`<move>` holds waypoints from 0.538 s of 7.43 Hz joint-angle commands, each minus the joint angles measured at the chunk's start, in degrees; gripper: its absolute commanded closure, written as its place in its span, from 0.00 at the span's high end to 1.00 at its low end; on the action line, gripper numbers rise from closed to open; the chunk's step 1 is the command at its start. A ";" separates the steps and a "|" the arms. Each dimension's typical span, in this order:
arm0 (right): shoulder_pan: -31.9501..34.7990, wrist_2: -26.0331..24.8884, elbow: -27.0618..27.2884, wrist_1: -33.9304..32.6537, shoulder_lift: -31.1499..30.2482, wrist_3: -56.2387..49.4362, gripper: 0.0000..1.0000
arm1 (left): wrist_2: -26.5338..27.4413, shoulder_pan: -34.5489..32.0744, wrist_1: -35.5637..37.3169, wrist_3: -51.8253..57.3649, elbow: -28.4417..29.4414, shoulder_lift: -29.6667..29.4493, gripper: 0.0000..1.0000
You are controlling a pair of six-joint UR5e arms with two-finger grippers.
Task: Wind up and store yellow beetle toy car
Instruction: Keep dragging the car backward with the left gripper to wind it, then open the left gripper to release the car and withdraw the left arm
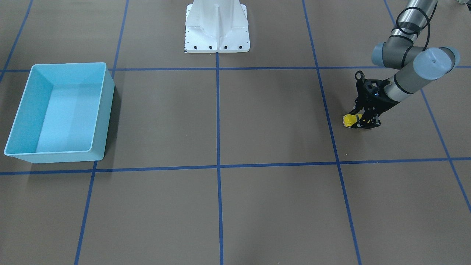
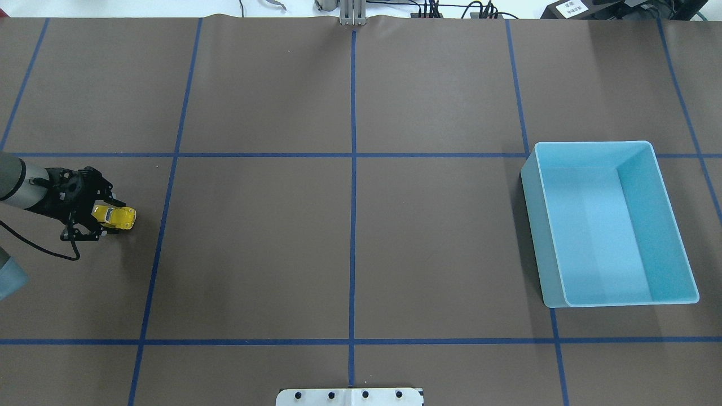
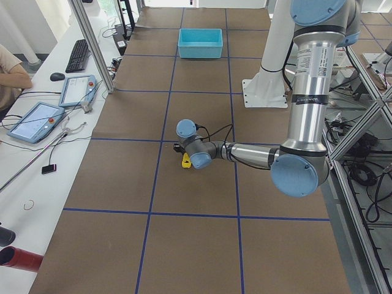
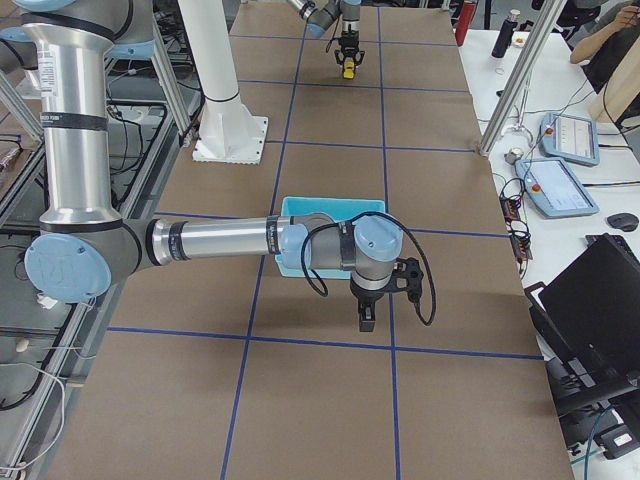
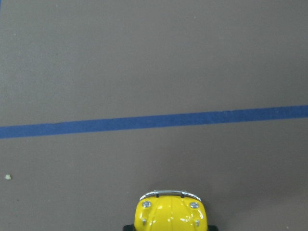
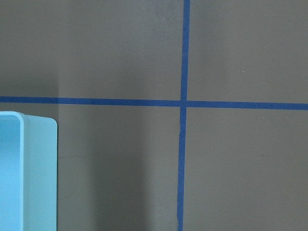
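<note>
The table surface point(image 2: 428, 237) is a uniform matt brown, divided into large rectangles by a grid of blue tape lines point(image 2: 353, 169). The yellow beetle toy car point(image 2: 120, 217) is glossy bright yellow with a chrome bumper. The left gripper point(image 2: 107, 218) is black. The left arm point(image 1: 404, 79) has silver-grey tubes, pale blue-grey joint caps and a black cable. The bin point(image 2: 660, 237) near the table's right edge is light blue throughout, and its shaded inner wall is a deeper turquoise. The base plate point(image 1: 217, 40) is white with a row of black bolt heads.

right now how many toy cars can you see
1: the yellow beetle toy car, on the table at the robot's left, between the left gripper's opening fingers. None shows in the light blue bin.
</note>
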 commanded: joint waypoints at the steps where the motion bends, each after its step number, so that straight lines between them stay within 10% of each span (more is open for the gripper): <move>1: 0.00 -0.09 -0.06 0.00 0.00 0.00 1.00 | -0.02 0.00 0.00 -0.09 -0.24 0.00 1.00; 4: 0.00 0.00 -0.06 0.00 0.00 0.00 1.00 | -2.65 -5.08 1.40 -0.26 -0.34 0.00 1.00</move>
